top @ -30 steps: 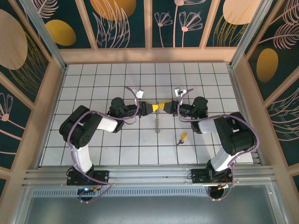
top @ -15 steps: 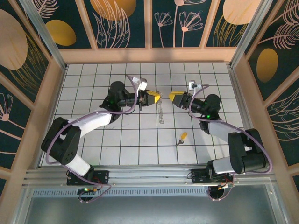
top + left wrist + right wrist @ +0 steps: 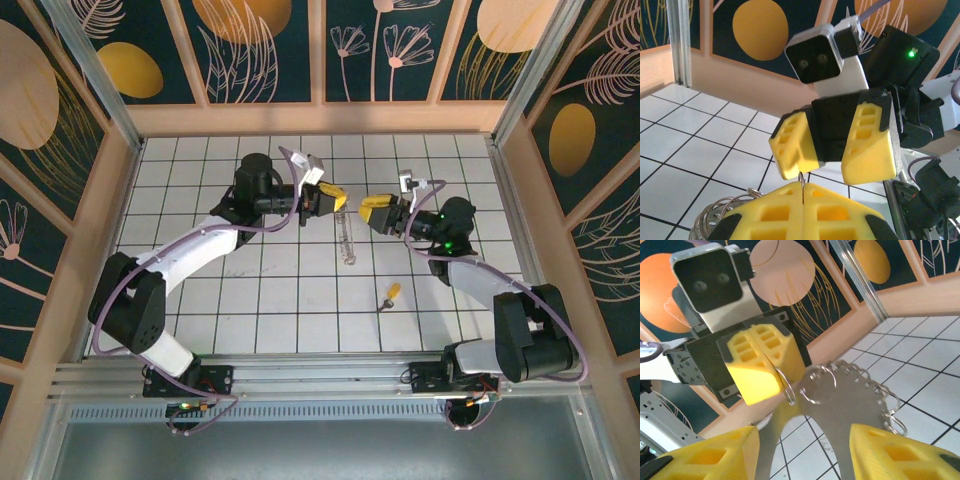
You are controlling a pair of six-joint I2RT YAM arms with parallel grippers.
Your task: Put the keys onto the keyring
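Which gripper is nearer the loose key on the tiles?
Right. The right gripper is almost straight beyond the key; the left gripper, shut on the keyring, sits farther off to the key's left.

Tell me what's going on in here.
Two robot arms are passing a keyring between them. The left claw is shut on the keyring and holds it up over the tiled table, so it dangles. The right claw faces it from the other side, open and gripping nothing. The yellow-headed key lies on the tiles nearer the arms' bases with neither claw on it.
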